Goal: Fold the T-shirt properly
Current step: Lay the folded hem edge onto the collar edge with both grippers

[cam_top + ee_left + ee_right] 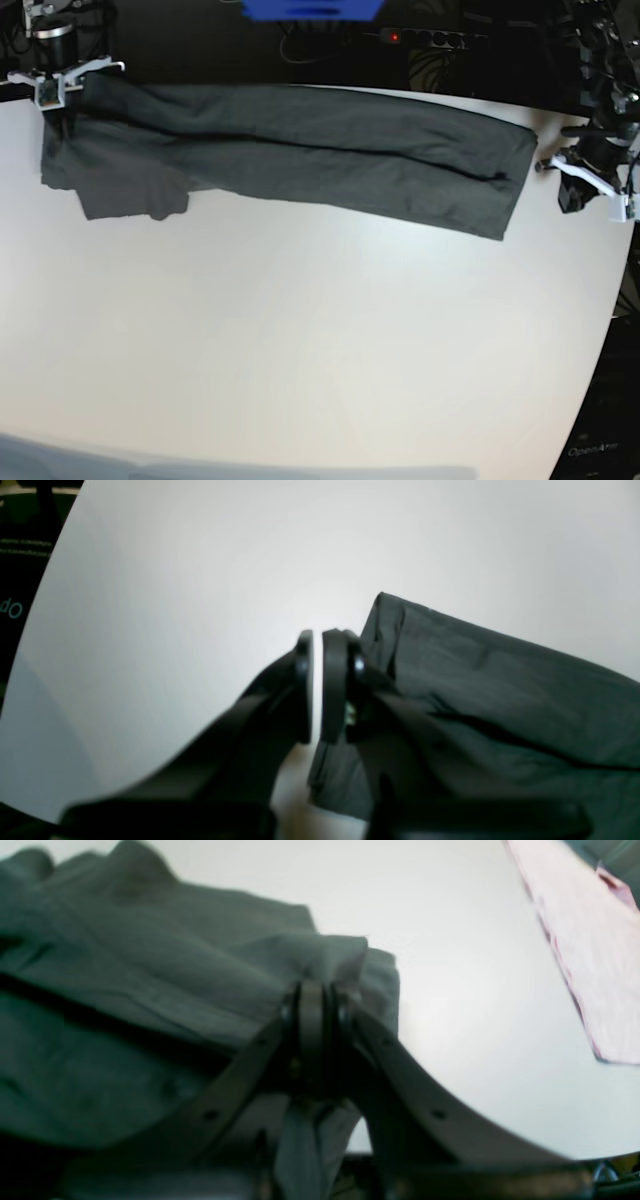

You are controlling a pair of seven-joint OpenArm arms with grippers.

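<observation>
Grey T-shirt point(300, 150) stretched long on white desk point(320, 340), right tool point(317, 990) pinching its edge, left tool point(317, 640) clenched beside it, holding nothing

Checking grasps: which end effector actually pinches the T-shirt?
The right end effector, with T-shirt fabric bunched at its shut tips; the left end effector closes on nothing.

You are looking at the T-shirt point(300, 150) lying stretched in a long band across the far part of the table point(320, 340), running from the base view's left edge to its right. The right gripper point(317, 990) is sitting at the band's left end, the left gripper point(317, 635) just beside its right end. One part point(130, 190) is hanging nearer you at the left.
</observation>
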